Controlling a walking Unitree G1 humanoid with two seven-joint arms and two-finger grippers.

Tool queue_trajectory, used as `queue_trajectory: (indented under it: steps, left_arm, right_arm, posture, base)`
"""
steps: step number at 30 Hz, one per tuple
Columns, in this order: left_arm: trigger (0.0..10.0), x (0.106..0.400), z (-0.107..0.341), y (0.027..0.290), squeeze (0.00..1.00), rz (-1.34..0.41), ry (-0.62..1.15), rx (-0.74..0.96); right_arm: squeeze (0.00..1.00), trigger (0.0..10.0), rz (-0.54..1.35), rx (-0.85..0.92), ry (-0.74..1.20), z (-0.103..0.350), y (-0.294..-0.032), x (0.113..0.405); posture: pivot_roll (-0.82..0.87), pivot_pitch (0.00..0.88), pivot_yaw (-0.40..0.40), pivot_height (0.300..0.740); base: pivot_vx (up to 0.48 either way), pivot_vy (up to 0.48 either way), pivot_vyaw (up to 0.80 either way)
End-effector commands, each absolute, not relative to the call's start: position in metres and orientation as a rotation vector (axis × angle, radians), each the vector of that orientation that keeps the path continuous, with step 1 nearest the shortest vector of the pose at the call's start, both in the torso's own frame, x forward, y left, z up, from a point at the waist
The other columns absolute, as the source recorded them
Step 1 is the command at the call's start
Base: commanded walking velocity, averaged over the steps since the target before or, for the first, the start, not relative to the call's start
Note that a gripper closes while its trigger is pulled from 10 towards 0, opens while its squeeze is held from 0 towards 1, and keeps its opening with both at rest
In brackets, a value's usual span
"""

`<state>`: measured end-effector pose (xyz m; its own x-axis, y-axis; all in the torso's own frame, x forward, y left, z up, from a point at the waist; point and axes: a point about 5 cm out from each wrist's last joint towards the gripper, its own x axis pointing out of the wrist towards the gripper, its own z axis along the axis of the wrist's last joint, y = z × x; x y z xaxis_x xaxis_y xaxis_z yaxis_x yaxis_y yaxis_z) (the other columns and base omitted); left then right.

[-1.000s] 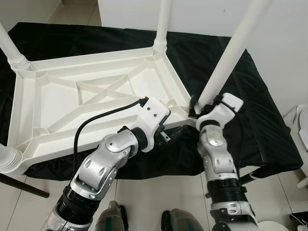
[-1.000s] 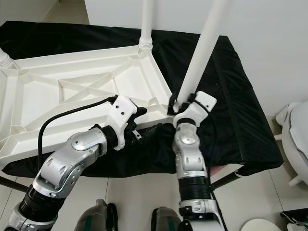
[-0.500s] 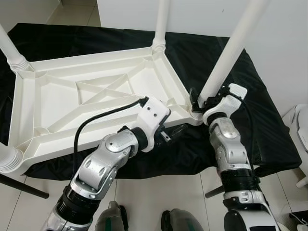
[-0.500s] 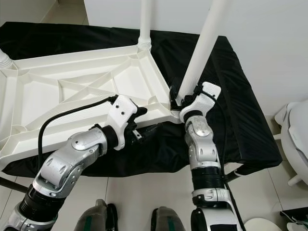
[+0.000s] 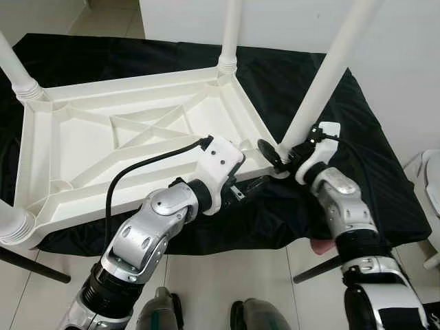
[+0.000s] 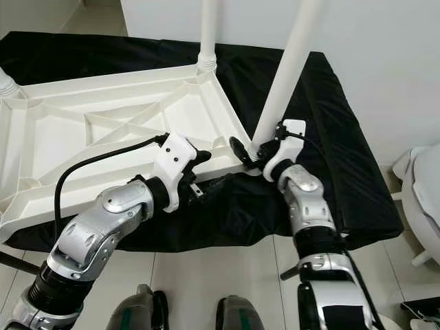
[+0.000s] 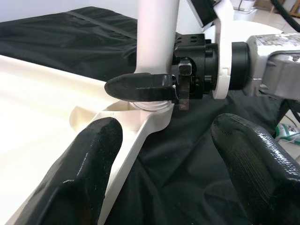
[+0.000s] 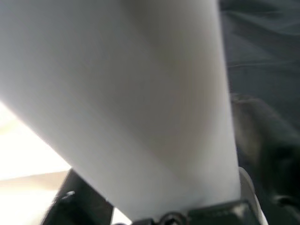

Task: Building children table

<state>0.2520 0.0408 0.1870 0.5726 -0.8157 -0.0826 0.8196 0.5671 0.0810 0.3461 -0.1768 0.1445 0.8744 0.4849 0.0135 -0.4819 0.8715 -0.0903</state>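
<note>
**Nearly Built: Last Leg Going Into the Upturned Table**

Evidently the white plastic children's table point(image 5: 130, 148) lies upside down on a black-draped counter point(image 5: 371, 179) so that its corner sockets face up and the legs can be pushed in from above. Legs stand in the other three corners, and the near-right leg point(image 5: 323, 82) leans slightly outward from its socket point(image 5: 275, 165), which suggests it is not yet fully seated.

The right hand point(image 5: 285, 152) reaches in from the counter's near edge with its forearm angled up and its wrist bent toward the socket. Its two black fingers are clamped around the very base of that leg, one finger point(image 7: 140, 86) crossing the front just above the socket collar, as the left wrist view shows. Gripping so low likely gives the best control for twisting or pressing the leg home.

The left hand point(image 5: 251, 187) is held low beside the table's near rim, just left of the same corner, its elbow folded and cable trailing over the tabletop. Its fingers point(image 7: 86, 176) are spread apart on nothing, probably ready to steady the frame.
</note>
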Motion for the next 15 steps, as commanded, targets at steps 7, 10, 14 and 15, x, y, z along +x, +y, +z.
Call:
queue_trajectory:
  steps: [7,10,14,15]
  left_arm:
    - [10.0,0.251,0.190,0.041,0.00,-0.976,0.027,0.118]
    - [10.0,0.251,0.190,0.040,0.00,-0.979,0.027,0.118]
    - [10.0,0.251,0.189,0.039,0.00,-0.982,0.027,0.118]
    - [10.0,0.251,0.189,0.039,0.00,-0.982,0.027,0.118]
  right_arm:
    - [0.00,0.0,0.566,-0.120,-0.047,0.148,-0.185,0.349]
    - [0.00,0.0,0.581,-0.133,-0.063,0.152,-0.188,0.351]
    - [0.00,3.5,0.566,-0.142,-0.066,0.153,-0.193,0.353]
    - [0.00,3.5,0.566,-0.142,-0.066,0.153,-0.193,0.353]
  posture:
    - [-0.12,0.065,-0.010,0.740]
    - [-0.12,0.064,-0.009,0.740]
    - [-0.12,0.061,-0.012,0.740]
    - [-0.12,0.061,-0.012,0.740]
  base:
    - [0.000,0.000,0.00]
    - [0.000,0.000,0.00]
    - [0.000,0.000,0.00]
    - [0.000,0.000,0.00]
